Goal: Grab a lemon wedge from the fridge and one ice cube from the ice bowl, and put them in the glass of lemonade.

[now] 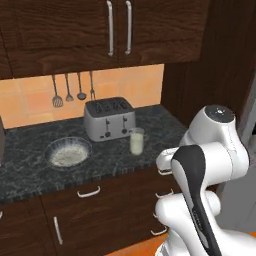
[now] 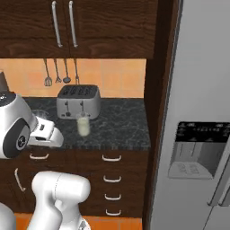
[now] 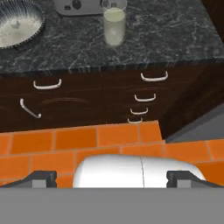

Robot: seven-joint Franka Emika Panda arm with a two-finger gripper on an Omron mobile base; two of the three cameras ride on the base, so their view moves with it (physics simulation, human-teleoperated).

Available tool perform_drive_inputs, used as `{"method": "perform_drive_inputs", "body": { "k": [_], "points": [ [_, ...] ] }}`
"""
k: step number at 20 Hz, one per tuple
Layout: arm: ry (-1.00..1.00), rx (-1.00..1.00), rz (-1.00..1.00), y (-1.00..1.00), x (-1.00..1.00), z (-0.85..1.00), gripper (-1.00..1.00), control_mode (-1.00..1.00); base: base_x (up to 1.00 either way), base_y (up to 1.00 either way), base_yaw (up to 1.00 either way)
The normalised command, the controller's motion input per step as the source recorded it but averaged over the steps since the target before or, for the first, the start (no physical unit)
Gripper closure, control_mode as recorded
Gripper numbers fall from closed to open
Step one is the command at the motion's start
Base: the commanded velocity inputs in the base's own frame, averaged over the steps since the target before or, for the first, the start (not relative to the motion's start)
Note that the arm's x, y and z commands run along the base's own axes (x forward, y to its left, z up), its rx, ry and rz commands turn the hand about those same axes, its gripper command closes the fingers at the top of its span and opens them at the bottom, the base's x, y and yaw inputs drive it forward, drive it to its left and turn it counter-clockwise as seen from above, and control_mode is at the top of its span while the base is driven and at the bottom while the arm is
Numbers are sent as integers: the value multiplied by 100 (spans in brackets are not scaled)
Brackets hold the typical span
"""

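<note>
Fridge (image 2: 197, 112) first: the tall light-grey unit stands at the right end of the run, beside a dark wooden side panel, doors shut, with its black dispenser panel (image 2: 197, 150) facing the room. The lemon wedge is presumably inside, since none can be seen on the worktop; that would be why the doors must be dealt with before anything else.

Next in size, the dark speckled worktop (image 1: 30, 165) carries everything else, set over wooden drawers with pale handles. On it the silver toaster (image 1: 109, 119) sits back against the orange tiled wall, under hanging utensils (image 1: 67, 92).

The ice bowl (image 1: 68, 151) lies to the left of the toaster and nearer the front edge, wide and shallow, its whitish inside open from above, so a cube can be reached straight down.

The glass of lemonade (image 1: 137, 141) stands upright just in front of the toaster's right corner, well apart from the bowl, open-topped to take both additions.

The arm is folded back low before the drawers. In the hand view the gripper (image 3: 111, 177) looks over the orange floor tiles towards the cabinet front, and the jaws stand spread wide with nothing between them, ready for a first approach. Judging by this, no part of the task is done yet.
</note>
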Motion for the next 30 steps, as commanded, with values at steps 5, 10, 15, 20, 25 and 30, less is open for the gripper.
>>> {"method": "perform_drive_inputs", "body": {
  "k": [5, 10, 15, 20, 25, 30],
  "points": [
    [0, 0, 0, 0, 0, 0, -100, 100, -38, -100, -18],
    [0, 0, 0, 0, 0, 0, -100, 100, -4, -100, 3],
    [0, 0, 0, 0, 0, 0, -100, 100, -24, -100, 1],
    [0, 0, 0, 0, 0, 0, -100, 100, -3, -100, 0],
    [0, 0, 0, 0, 0, 0, -100, 100, -11, -91, 9],
    [0, 0, 0, 0, 0, 0, -100, 100, -38, -25, 7]
  ]
}}
